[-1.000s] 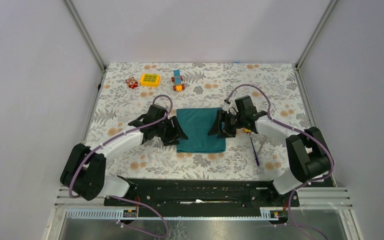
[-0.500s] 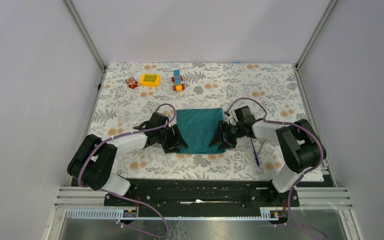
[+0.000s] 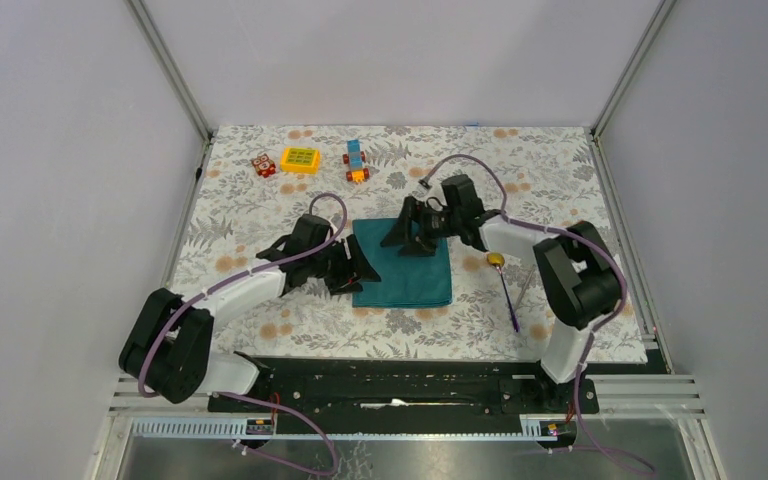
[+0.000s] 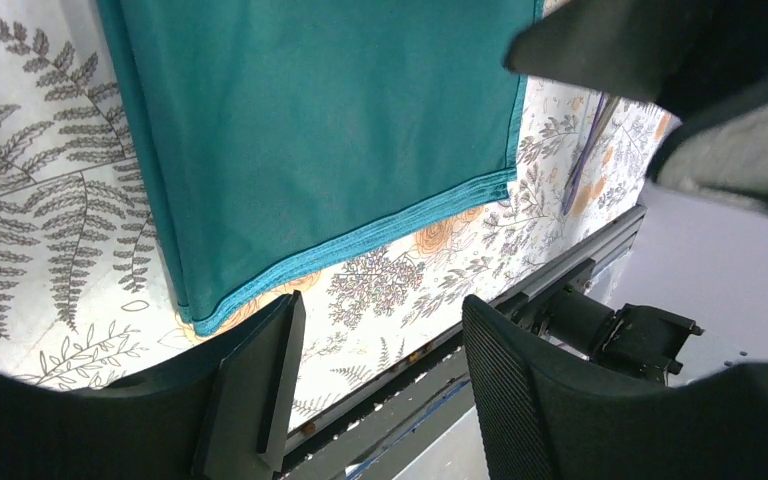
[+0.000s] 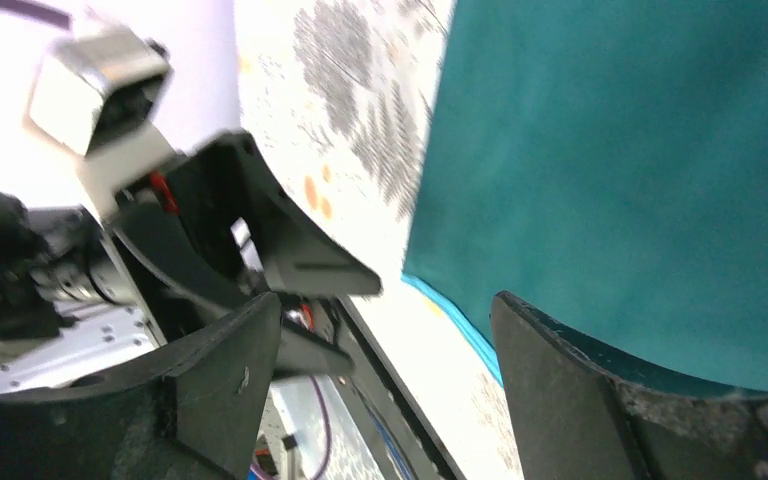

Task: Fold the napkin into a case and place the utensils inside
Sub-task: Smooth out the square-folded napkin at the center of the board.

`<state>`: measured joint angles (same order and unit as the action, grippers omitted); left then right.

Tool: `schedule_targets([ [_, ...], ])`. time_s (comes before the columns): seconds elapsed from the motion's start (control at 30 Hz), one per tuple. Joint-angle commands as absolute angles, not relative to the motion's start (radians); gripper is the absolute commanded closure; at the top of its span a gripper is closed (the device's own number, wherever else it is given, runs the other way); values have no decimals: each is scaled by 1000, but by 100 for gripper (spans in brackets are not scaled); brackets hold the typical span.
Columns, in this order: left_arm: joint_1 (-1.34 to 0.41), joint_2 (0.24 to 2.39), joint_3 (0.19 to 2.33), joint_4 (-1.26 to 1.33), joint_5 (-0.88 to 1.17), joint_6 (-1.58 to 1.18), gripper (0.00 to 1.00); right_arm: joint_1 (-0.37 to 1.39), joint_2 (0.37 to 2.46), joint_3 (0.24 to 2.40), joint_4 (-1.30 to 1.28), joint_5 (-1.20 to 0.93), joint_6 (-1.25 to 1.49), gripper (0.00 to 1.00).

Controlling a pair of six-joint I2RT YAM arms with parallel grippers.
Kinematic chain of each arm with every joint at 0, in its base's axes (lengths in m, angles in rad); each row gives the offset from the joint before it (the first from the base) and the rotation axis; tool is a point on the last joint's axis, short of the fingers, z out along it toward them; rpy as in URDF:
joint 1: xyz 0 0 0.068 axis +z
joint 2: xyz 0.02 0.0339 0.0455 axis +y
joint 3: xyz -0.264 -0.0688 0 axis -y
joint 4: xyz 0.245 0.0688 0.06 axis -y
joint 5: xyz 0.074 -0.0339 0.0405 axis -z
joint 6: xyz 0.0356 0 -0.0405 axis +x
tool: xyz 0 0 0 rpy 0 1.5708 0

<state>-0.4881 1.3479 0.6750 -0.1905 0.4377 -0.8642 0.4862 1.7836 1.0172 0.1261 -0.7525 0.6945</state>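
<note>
1. Top view: the teal napkin (image 3: 410, 275) lies folded into a flat rectangle at about the middle of the floral table (image 3: 250, 215).
2. Top view: the left gripper (image 3: 360, 272) sits low at the napkin's left edge. The right gripper (image 3: 400, 237) is over the napkin's far part.
3. Top view: the purple-handled spoon (image 3: 507, 295) lies right of the napkin and apart from it, its gold head toward the far edge. The silvery utensil (image 3: 525, 288) is just beside it on the right.
4. Top view: toy blocks (image 3: 300, 160) sit near the far-left corner, well apart from the napkin.
5. Left wrist: the fingers are spread with nothing between them. The napkin's layered corner lies just beyond the tips.
6. Right wrist (blurred): the fingers are spread and released. The napkin's edge and bare table show in the gap.
</note>
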Motion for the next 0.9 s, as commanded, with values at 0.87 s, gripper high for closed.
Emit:
schedule_targets([
  [0.87, -482, 1451, 504, -64, 377, -813, 46, 602, 2513, 1707, 395, -764, 957, 18],
])
